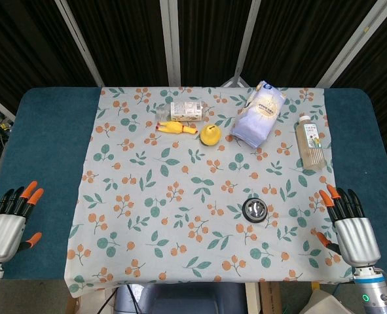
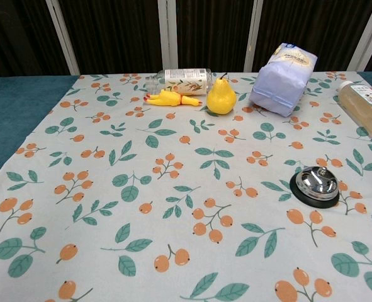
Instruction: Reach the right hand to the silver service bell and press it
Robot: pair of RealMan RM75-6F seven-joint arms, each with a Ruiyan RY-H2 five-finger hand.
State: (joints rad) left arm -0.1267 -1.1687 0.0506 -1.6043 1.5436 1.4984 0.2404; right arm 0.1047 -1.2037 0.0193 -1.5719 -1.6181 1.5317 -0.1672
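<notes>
Seen from your head camera, a blue table [image 1: 49, 131] carries a pale cloth [image 1: 180, 196] printed with leaves and orange berries. At about 8 o'clock, off the cloth's left edge, your left hand [image 1: 8, 226] is held above the blue surface with fingers spread, holding nothing. Toward 12 o'clock, at the far side of the cloth, a clear bottle [image 1: 185, 110] lies on its side, and a yellow rubber chicken [image 1: 175, 128] lies just in front of it. Next to the chicken's right end stands a yellow pear [image 1: 210, 135]. Further right, at about 1 o'clock, a pale blue bag [image 1: 261, 112] lies tilted, and beyond it at 2 o'clock a bottle of light-coloured drink [image 1: 310, 140] lies near the cloth's right edge. The silver service bell [image 1: 256, 210] sits on its black base at about 4 o'clock on the cloth, with bare cloth all round it; the chest camera shows it at right of centre [image 2: 316, 184]. Your right hand [image 1: 350, 229] is held above the cloth's right edge, at 3 o'clock from the bell and well apart from it, fingers spread and empty.
</notes>
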